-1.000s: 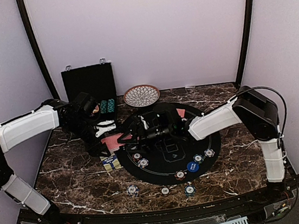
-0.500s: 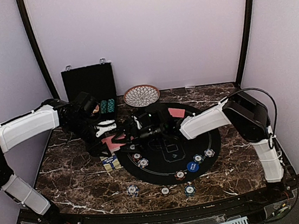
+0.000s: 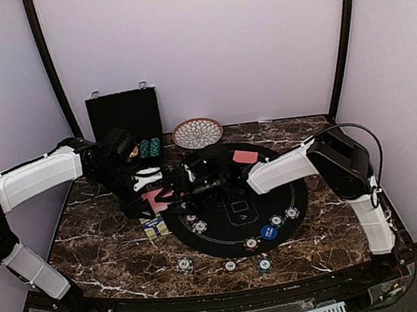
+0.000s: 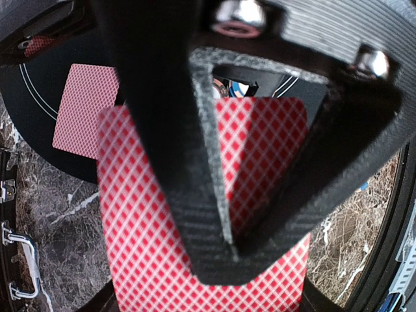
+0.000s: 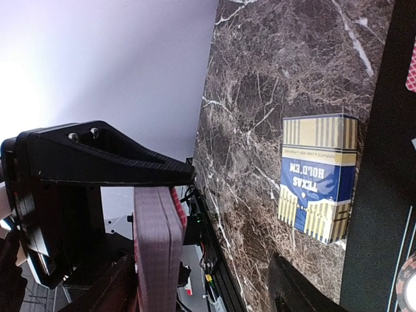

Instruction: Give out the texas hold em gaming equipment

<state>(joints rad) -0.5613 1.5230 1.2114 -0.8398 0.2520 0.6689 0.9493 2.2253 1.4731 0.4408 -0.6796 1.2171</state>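
My left gripper [image 3: 149, 197] is shut on a deck of red-backed playing cards [image 4: 149, 247], held on edge over the mat's left rim; its fingers [image 4: 195, 214] pinch the deck's middle. My right gripper [image 3: 176, 192] has reached across to it and is open. In the right wrist view the deck [image 5: 159, 247] stands between the right jaws, close to one finger [image 5: 110, 292]. One card [image 3: 245, 156] lies face down at the back of the black mat [image 3: 226, 234]. Poker chips [image 3: 200, 226] and a blue button disc [image 3: 269, 231] lie on the mat's front.
A blue and yellow card box [image 3: 153, 227] lies left of the mat. Three chips [image 3: 230, 266] lie on the marble near the front edge. The patterned dish [image 3: 197, 133] and the open black case [image 3: 124, 117] stand at the back.
The right arm has stretched further left across the mat, up to the deck held by the left gripper, and its jaws have narrowed a little. The left arm has stayed put.
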